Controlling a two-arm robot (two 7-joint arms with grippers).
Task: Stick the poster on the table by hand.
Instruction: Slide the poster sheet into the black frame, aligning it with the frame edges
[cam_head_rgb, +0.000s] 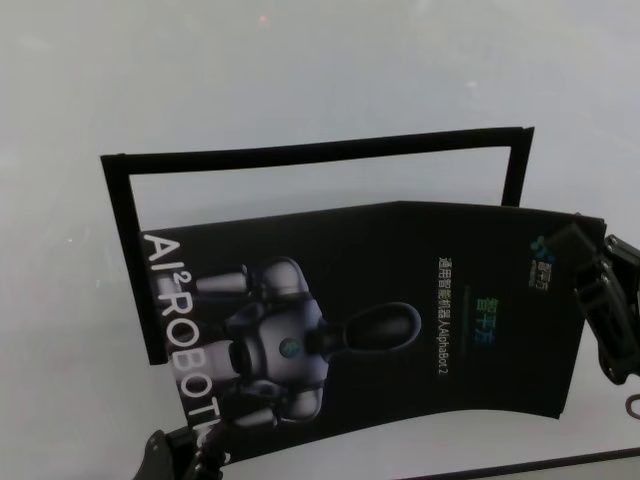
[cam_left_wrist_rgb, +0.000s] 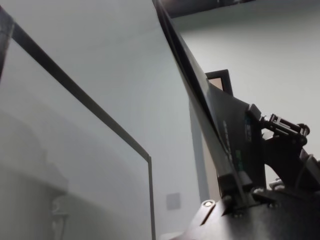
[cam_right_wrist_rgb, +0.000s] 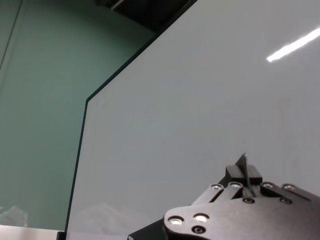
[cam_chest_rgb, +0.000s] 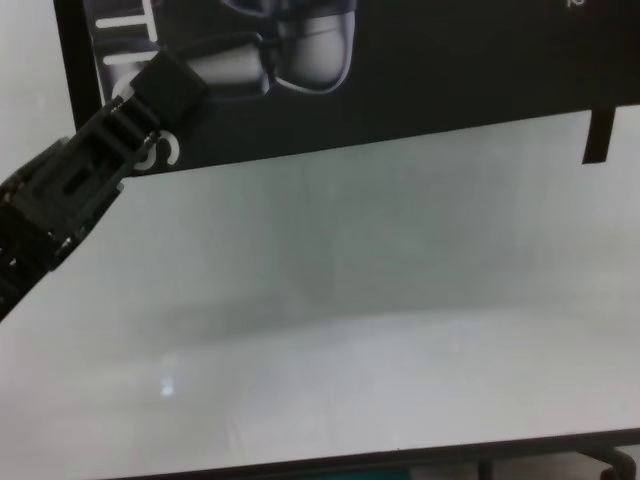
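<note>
White tabletop (cam_head_rgb: 320, 80) has one poster (cam_head_rgb: 400, 320) held above it, overlapping three black strips (cam_head_rgb: 300, 152) toward its near edge. Two grippers are clamped on it: the left hand (cam_chest_rgb: 165, 85) at the lettered end, the right hand (cam_head_rgb: 585, 270) opposite.

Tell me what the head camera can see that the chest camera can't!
Only the head view shows the far side of the black strip frame on the table, the small "AlphaBot 2" text, the robot picture's dark oval head, and the right gripper at the poster's right edge.

The chest view shows more of the bare table in front of the poster, down to its dark front edge.

Both show the poster, its white letters, the grey-white robot picture, and the left gripper at the poster's lettered corner.
</note>
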